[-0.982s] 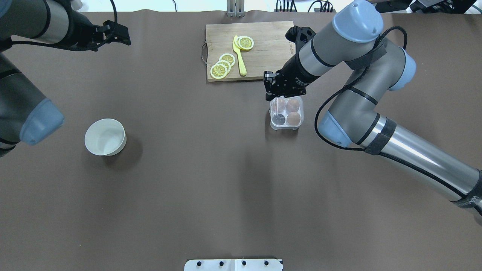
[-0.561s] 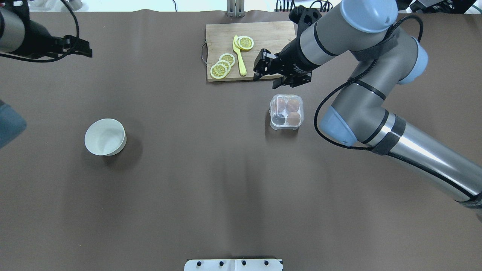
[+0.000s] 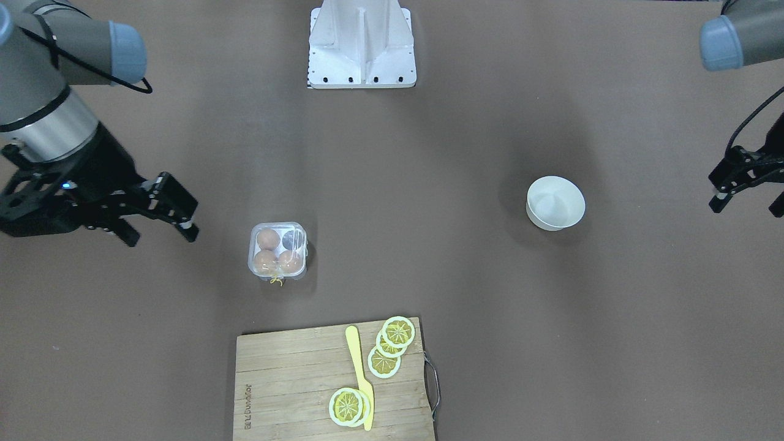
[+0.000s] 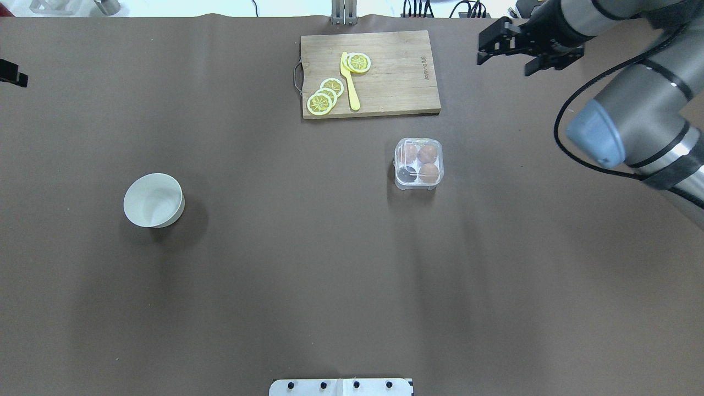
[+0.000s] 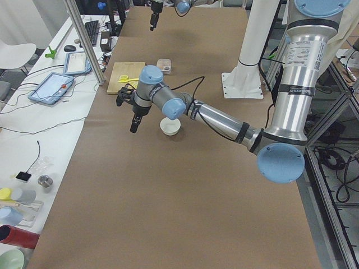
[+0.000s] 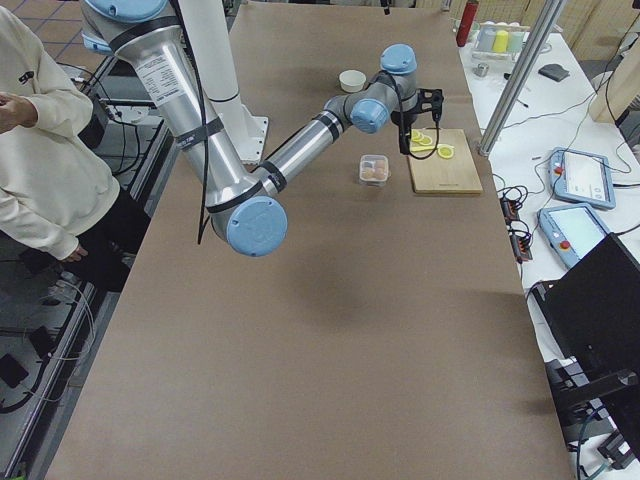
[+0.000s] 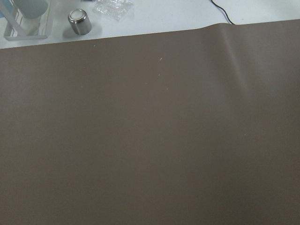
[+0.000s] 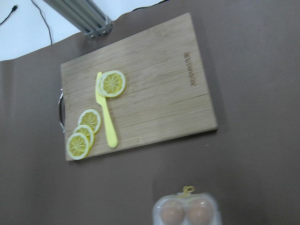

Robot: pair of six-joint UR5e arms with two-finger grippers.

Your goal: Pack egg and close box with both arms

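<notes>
Black right end effector (image 3: 161,237): fingers apart, empty | left end effector (image 3: 747,208): apart, empty

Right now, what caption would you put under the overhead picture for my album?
Three eggs rest in the clear box near the cutting board, with the right gripper open and well away.

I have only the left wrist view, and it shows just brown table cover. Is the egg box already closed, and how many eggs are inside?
Observer: The box looks closed; three eggs inside, one cell empty.
Operator: Where is the right tool?
Observer: The right tool hangs open and empty, well clear of the box.
Operator: And the left tool?
Observer: The left tool is open too, farther to the robot's left than the white bowl.
</notes>
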